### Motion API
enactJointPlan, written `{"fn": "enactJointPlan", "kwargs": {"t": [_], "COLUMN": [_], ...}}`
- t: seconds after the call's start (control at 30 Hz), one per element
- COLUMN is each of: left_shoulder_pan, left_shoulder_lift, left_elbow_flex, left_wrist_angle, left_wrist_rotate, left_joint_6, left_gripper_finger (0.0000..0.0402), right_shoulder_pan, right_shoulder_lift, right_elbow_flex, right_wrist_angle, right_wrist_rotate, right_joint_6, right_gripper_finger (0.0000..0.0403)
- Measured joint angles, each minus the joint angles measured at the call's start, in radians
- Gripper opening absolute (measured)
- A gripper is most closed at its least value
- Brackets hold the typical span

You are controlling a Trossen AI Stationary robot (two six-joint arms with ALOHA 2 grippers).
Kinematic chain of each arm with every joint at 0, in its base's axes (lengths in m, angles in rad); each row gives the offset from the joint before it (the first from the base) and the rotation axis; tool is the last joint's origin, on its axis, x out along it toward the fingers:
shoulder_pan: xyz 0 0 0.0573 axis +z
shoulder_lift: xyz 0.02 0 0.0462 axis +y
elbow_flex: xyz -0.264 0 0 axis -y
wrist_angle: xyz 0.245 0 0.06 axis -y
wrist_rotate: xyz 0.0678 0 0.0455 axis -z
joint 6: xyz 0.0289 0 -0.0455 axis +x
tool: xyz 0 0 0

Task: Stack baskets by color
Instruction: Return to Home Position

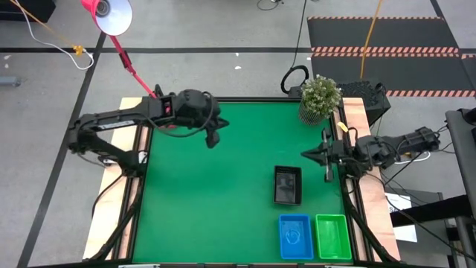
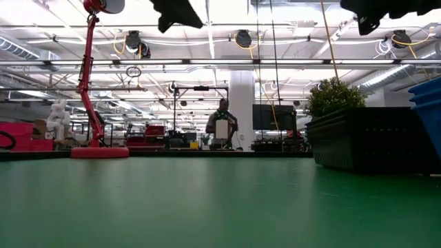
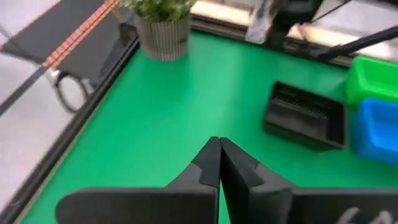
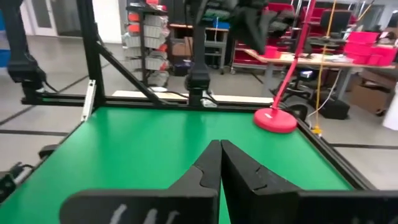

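Three baskets rest by their bottoms on the green table toward its near right corner. The blue basket [image 1: 295, 236] and the green basket [image 1: 333, 236] sit side by side at the near edge. The black basket [image 1: 287, 184] sits just beyond them, also seen in the left wrist view [image 3: 306, 115]. I cannot tell whether any of them is a pile. My left gripper [image 1: 213, 140] hangs shut and empty over the far left of the table. My right gripper [image 1: 309, 154] is shut and empty above the right side, beyond the black basket.
A potted plant [image 1: 320, 97] stands at the far right corner. A pink lamp's round base [image 4: 275, 119] sits at the far left corner, under my left arm. The middle and near left of the green table [image 1: 201, 216] are bare. A person [image 2: 222, 124] stands far behind the table.
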Motion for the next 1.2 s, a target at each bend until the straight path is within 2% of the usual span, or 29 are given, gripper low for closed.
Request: {"fn": "enactJointPlan", "kwargs": {"t": [0.13, 0.33, 0.5, 0.77, 0.87, 1.0, 1.2], "left_shoulder_pan": [0.003, -0.012, -0.014, -0.015, -0.026, -0.042, -0.091], "left_shoulder_lift": [-0.08, -0.18, -0.202, -0.187, -0.19, -0.209, -0.214], "left_elbow_flex": [-0.12, -0.266, -0.317, -0.329, -0.379, -0.464, -0.532], "left_wrist_angle": [0.059, 0.1, 0.08, 0.062, 0.154, 0.296, 0.403], "left_wrist_rotate": [0.04, 0.023, -0.017, -0.019, -0.018, -0.017, -0.028], "left_joint_6": [-0.031, -0.109, -0.144, 0.002, 0.034, -0.025, -0.115], "left_gripper_finger": [0.001, 0.0006, 0.0004, 0.0013, 0.0004, 0.0006, 0.0004], "right_shoulder_pan": [-0.022, -0.021, -0.02, -0.02, -0.019, -0.019, -0.019], "right_shoulder_lift": [0.0, -0.024, -0.069, -0.196, -0.243, -0.293, -0.353], "right_elbow_flex": [-0.013, -0.018, -0.019, -0.082, -0.131, -0.201, -0.314], "right_wrist_angle": [0.024, 0.039, -0.019, -0.065, -0.061, -0.025, 0.101], "right_wrist_rotate": [-0.001, -0.027, -0.029, -0.052, -0.107, -0.206, -0.237], "right_joint_6": [-0.038, -0.074, -0.115, -0.157, -0.142, -0.12, -0.121], "right_gripper_finger": [0.0, 0.0, 0.0, 0.0, 0.0, 0.0, 0.0]}}
